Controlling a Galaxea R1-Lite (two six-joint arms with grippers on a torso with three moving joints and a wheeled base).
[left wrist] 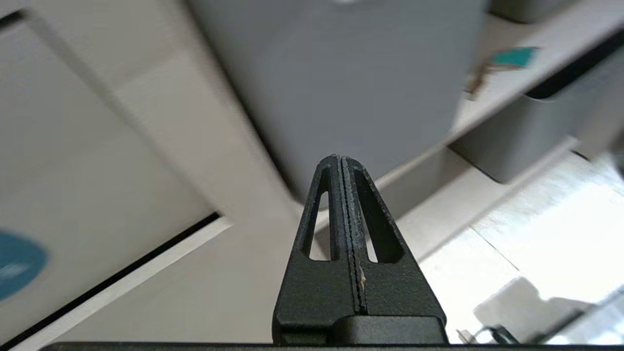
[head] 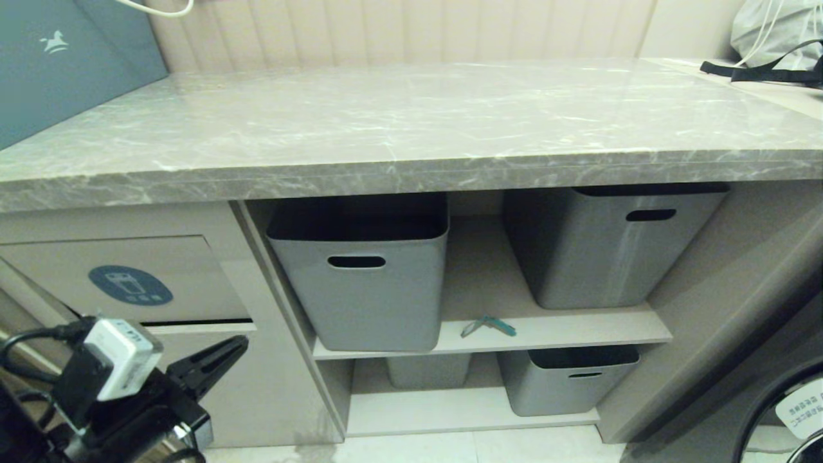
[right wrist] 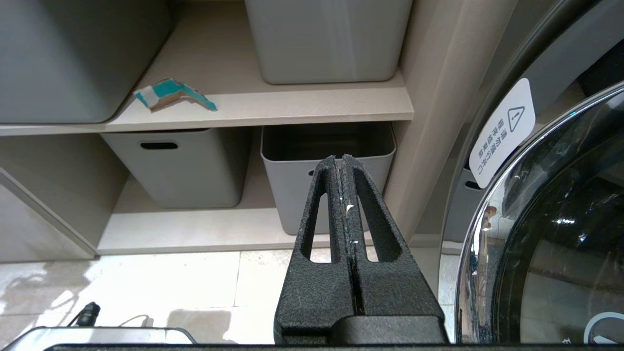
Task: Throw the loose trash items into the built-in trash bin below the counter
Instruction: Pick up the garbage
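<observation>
Torn turquoise-and-tan wrapper strip [head: 488, 326] lies on the upper shelf [head: 578, 331] under the worktop [head: 411, 122], in the gap btwn two grey tubs [head: 357, 276], near the shelf's front lip. Looks paper-thin, v. light, floppy, likely to slide or curl if pushed; best pinched at the raised, folded middle w/ fingertips coming in low from the front. Only one scrap clearly seen; any others aren't in view. Trash bin flap [head: 132, 276] w/ blue oval sticker sits lower left, dark slot at its bottom edge, inside hidden. Left gripper [head: 241, 345] clenched, empty, hanging just below the flap, well apart from the strip. Right gripper [right wrist: 343, 161] also clenched on nothing, parked low facing the lower tubs; not in head view.
</observation>
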